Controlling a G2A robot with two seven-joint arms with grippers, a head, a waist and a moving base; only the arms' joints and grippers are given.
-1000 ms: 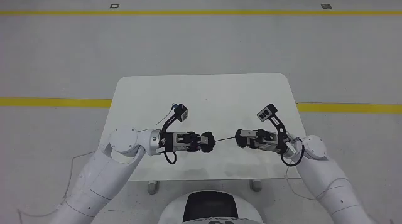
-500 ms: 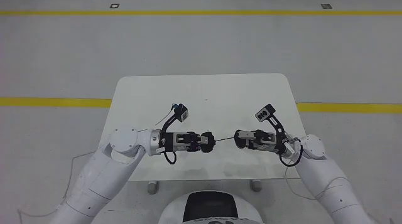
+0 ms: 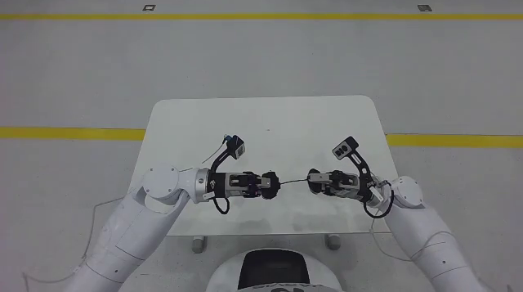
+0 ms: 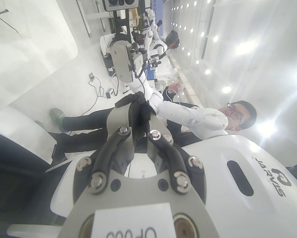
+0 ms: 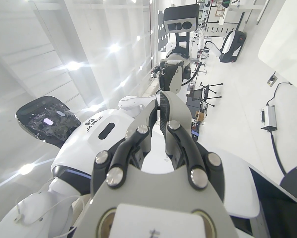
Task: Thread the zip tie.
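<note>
A thin black zip tie (image 3: pixel 292 181) spans the short gap between my two grippers, held level above the front part of the white table (image 3: pixel 261 120). My left gripper (image 3: pixel 275 182) is shut on one end of it, its dark pads pressed together (image 4: pixel 136 102). Facing it tip to tip, my right gripper (image 3: pixel 311 180) is shut on the other end, and its fingers (image 5: pixel 168 107) leave only a narrow slit. The tie's head and tail are too small to tell apart.
The tabletop under both arms is bare white. Its front edge lies just below the grippers in the top view. A yellow floor line (image 3: pixel 73 133) runs behind the table. A person stands by the robot, off the table.
My right gripper edged slightly toward the left one, then drew back a little. The left arm has stayed still, and its grip is unchanged, but my right gripper has closed.
</note>
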